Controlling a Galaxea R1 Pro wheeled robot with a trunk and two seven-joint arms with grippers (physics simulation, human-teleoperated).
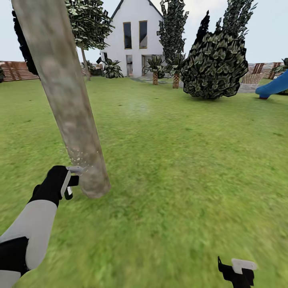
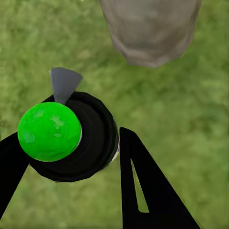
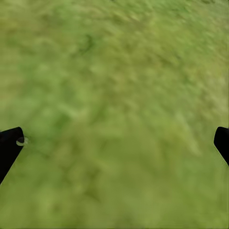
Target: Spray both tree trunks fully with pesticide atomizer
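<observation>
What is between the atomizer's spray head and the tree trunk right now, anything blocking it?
Nothing visible. The left gripper holds the pesticide atomizer beside the tree trunk near its base, its grey spray head aimed at the bark, with fine droplets across the open gap.

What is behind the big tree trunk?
Behind the tree trunk stretches green lawn up to a white house, with a brown fence and another tree beside it. Whatever stands straight behind the trunk is hidden.

Tree trunk (image 1: 68, 104) leans up close just beside the left gripper (image 1: 69, 185), blocking that side, while open lawn (image 1: 180, 160) spreads wide and bare around the right gripper (image 1: 240, 272) toward the distant bush (image 1: 214, 64).
</observation>
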